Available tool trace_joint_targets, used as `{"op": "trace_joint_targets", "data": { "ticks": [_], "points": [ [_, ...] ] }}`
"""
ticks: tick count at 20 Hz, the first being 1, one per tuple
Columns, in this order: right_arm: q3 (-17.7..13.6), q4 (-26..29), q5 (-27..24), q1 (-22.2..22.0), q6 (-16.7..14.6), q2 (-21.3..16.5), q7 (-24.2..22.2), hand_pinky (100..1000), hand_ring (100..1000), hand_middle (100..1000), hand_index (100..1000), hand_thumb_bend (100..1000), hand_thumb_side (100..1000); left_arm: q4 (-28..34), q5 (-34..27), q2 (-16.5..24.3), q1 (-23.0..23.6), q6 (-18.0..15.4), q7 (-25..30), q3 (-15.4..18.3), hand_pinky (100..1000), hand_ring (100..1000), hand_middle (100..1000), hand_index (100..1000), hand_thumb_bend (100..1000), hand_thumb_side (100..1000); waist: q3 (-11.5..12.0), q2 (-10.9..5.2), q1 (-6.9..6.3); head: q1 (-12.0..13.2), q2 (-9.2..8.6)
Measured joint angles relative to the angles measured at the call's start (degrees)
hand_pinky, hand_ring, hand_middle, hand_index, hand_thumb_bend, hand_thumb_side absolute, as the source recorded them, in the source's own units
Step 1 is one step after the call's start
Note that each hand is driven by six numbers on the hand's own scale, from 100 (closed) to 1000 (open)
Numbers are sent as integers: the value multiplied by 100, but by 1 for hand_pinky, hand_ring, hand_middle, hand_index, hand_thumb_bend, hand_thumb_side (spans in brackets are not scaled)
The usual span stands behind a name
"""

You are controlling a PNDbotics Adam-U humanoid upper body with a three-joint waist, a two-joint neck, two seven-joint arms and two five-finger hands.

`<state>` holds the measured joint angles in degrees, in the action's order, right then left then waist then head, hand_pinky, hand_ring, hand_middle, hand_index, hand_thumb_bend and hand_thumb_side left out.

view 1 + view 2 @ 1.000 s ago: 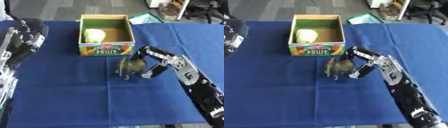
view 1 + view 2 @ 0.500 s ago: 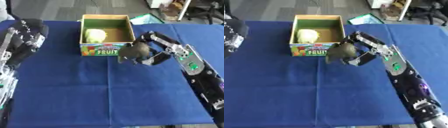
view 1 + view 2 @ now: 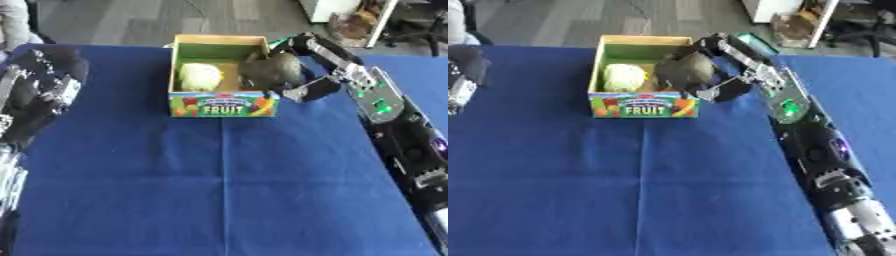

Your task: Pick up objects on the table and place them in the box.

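Dark olive lump (image 3: 271,73) over fruit box (image 3: 223,104)'s right side, beside pale-green round thing (image 3: 200,77).

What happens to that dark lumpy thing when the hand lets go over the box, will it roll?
The dark lumpy thing has legs, so it would hardly roll. It probably stays put: the box has upright walls, and the pale round object fills the left half. The right hand curls around it, and it seems to keep its shape.

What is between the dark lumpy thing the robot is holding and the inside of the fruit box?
Nothing visible. The right hand holds the dark object over the box, at its right side. The pale round item already inside sits on the left, so the space under the dark object looks free.
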<state>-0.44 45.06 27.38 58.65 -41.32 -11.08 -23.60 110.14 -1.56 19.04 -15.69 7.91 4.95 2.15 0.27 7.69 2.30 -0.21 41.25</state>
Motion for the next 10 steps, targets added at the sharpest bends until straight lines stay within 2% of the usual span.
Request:
{"op": "trace_joint_targets", "data": {
  "ticks": [10],
  "points": [
    [-325, -437, 886, 195, 421, 35, 1205, 613, 565, 392, 573, 167, 100, 84, -188, -137, -320, 8, 252, -211, 668, 773, 618, 730, 338, 403, 597, 125, 38, -501, -209]
  ]
}}
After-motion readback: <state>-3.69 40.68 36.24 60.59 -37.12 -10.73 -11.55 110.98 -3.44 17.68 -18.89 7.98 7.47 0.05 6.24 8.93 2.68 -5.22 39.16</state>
